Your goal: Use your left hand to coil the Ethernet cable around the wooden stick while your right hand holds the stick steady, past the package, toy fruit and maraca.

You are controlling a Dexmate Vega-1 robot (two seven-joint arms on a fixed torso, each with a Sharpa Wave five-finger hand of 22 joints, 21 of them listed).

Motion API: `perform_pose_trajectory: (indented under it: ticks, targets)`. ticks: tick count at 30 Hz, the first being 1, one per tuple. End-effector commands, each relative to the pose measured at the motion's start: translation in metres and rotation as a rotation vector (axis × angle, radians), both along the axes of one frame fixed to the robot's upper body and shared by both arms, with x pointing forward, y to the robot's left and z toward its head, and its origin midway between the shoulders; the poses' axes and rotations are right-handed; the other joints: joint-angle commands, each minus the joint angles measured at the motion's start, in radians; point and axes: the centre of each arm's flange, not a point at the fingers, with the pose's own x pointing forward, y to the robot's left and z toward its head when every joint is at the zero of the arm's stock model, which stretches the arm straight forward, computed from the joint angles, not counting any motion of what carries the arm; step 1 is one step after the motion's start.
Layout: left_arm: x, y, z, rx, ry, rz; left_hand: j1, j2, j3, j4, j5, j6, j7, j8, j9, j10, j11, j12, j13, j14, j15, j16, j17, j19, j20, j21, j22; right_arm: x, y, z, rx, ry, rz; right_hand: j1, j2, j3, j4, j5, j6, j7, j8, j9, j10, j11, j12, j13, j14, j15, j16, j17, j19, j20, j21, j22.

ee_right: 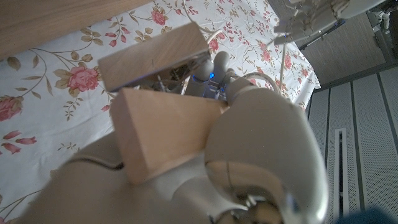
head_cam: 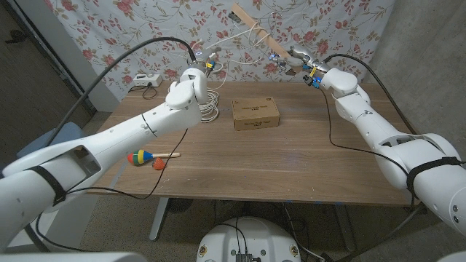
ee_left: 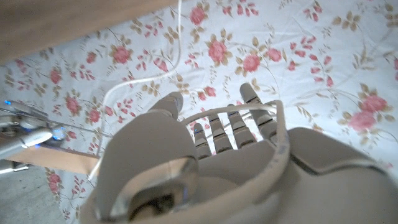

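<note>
My right hand [head_cam: 297, 60] grips the stick [head_cam: 256, 29], held up and tilted over the counter's [head_cam: 291, 160] far edge. My left hand [head_cam: 206, 60] is raised beside it, cable [head_cam: 247, 54] strung from it to the stick; can't tell whether its fingers pinch the cable. Rest of cable coiled on the counter. Package [head_cam: 256, 114] mid-counter, maraca [head_cam: 145, 157] and toy fruit [head_cam: 158, 164] near-left.
</note>
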Motion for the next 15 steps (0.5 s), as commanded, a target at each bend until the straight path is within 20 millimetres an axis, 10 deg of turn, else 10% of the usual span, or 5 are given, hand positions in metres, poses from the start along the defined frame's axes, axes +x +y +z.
perform_pose_trajectory:
  ticks: [1,4,8,11,15]
  targets:
    - [-0.164,-0.028,0.032,0.31,-1.07,0.317,-0.095,0.038,-0.032,0.085,-0.006,0.089,-0.014,0.022,0.005,0.087,-0.002,0.013,0.002,0.085,-0.087,0.022,0.004,0.033,0.007,0.003,0.002,0.005,0.006,0.002,-0.023,-0.008,-0.003,0.016,0.011,0.103,-0.095,-0.001,0.034,0.025,-0.003,0.004,0.001,-0.002,0.007,0.004,0.013,-0.067,-0.001,0.004,-0.007,-0.031,0.004,0.001]
    - [-0.166,-0.017,0.036,0.231,-1.026,0.131,-0.144,0.049,-0.021,0.104,-0.039,0.199,-0.005,0.043,0.001,0.176,0.012,0.025,-0.001,0.166,-0.068,0.033,-0.002,0.047,0.01,-0.002,-0.001,0.005,0.008,0.003,-0.027,-0.011,0.0,0.015,0.011,0.103,-0.095,-0.001,0.031,0.021,-0.004,0.005,0.0,-0.002,0.008,0.005,0.012,-0.066,-0.001,0.004,-0.009,-0.031,0.004,0.001]
    - [-0.17,-0.007,0.046,0.167,-0.896,0.006,-0.153,0.032,0.056,0.041,-0.169,0.359,0.068,0.054,0.0,0.346,0.038,0.05,0.011,0.362,-0.051,0.057,-0.003,0.116,0.013,-0.002,0.002,0.007,0.01,0.005,-0.032,-0.017,0.014,0.013,0.011,0.103,-0.094,-0.002,0.032,0.02,-0.006,0.006,0.001,-0.001,0.007,0.003,0.011,-0.066,-0.001,0.004,-0.012,-0.032,0.004,0.002]
    - [-0.168,0.002,0.05,0.08,-0.844,-0.097,-0.28,-0.039,0.035,0.015,-0.22,0.578,0.17,0.154,0.057,0.614,0.067,0.203,0.118,0.755,-0.066,0.172,0.044,0.54,-0.02,0.137,0.007,0.008,0.011,0.006,-0.035,-0.024,0.014,0.012,0.012,0.103,-0.094,-0.002,0.031,0.019,-0.007,0.007,-0.002,-0.002,0.008,0.007,0.01,-0.066,-0.001,0.004,-0.015,-0.033,0.005,0.002]
    - [-0.163,0.013,0.056,-0.037,-0.763,-0.187,-0.553,-0.093,-0.042,0.121,-0.214,0.642,0.231,0.169,0.093,0.73,0.099,0.348,0.237,0.999,-0.059,0.248,0.083,0.926,-0.136,0.164,-0.015,0.009,0.013,0.007,-0.042,-0.029,0.012,0.012,0.012,0.103,-0.094,-0.003,0.03,0.017,-0.009,0.006,-0.003,-0.002,0.006,0.004,0.006,-0.066,-0.002,0.004,-0.021,-0.034,0.005,0.002]
